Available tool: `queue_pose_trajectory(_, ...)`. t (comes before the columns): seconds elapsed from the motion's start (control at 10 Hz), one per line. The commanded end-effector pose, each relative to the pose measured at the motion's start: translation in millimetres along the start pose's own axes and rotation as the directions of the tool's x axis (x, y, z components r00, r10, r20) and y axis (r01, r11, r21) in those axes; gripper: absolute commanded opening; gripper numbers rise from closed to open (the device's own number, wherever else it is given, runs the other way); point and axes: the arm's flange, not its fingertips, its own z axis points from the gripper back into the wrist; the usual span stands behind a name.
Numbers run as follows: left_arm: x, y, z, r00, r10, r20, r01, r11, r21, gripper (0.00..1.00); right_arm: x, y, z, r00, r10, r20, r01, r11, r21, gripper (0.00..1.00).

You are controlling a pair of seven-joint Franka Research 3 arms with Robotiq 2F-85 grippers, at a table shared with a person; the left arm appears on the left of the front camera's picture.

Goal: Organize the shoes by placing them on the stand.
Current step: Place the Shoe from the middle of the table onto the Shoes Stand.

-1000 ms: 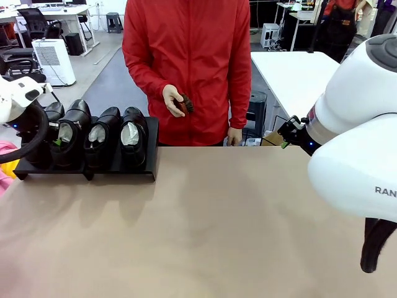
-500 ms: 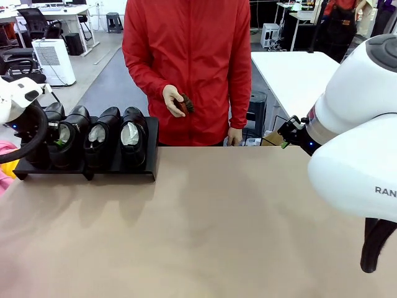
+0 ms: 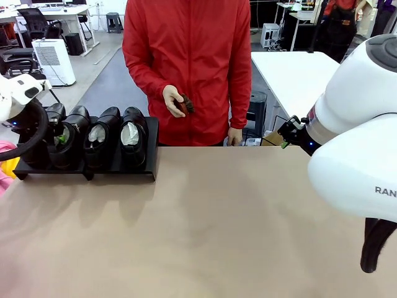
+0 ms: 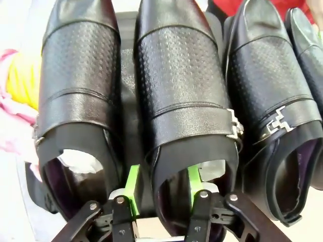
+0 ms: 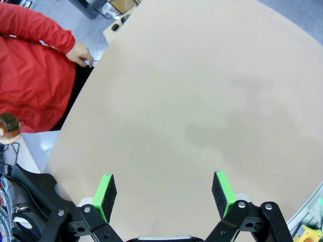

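Glossy black shoes (image 3: 93,139) are sitting four abreast on the stand (image 3: 146,167) at the table's far left. My left gripper (image 4: 162,189) is straddling the heel collar of the second shoe from the left (image 4: 184,108), one green pad (image 4: 132,184) outside and one inside, jaws partly open and seemingly no longer pinching. Pulling back crookedly risks snagging that collar and dragging the shoe off or against its neighbour (image 4: 78,96). My right gripper (image 5: 164,194) is hanging wide open and empty over bare table (image 5: 202,101).
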Motion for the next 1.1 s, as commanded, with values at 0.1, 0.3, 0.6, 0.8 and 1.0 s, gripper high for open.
queue_pose_trajectory(0.1, -9, -5, 26, 1.0, -0.019, 0.012, 0.019, 1.0, -0.002, 0.47, 3, 3, 1, 1.0, 0.024, 0.002, -0.024, 1.0, 0.003, 1.0)
queue_pose_trajectory(0.3, -10, -10, 37, 1.0, -0.014, 0.021, 0.013, 0.999, 0.035, 0.47, 3, 3, 1, 1.0, 0.024, 0.002, -0.024, 1.0, 0.003, 1.0)
queue_pose_trajectory(0.6, -12, -18, 62, 0.999, -0.007, 0.033, 0.005, 0.998, 0.055, 0.47, 3, 3, 1, 1.0, 0.024, 0.002, -0.024, 1.0, 0.003, 1.0)
queue_pose_trajectory(0.8, -5, -14, 52, 0.999, -0.02, 0.037, 0.018, 0.999, 0.044, 0.47, 3, 3, 1, 1.0, 0.024, 0.002, -0.024, 1.0, 0.003, 1.0)
queue_pose_trajectory(1.0, -5, -14, 52, 0.999, -0.02, 0.037, 0.018, 0.999, 0.044, 0.47, 3, 3, 1, 1.0, 0.024, 0.002, -0.024, 1.0, 0.003, 1.0)
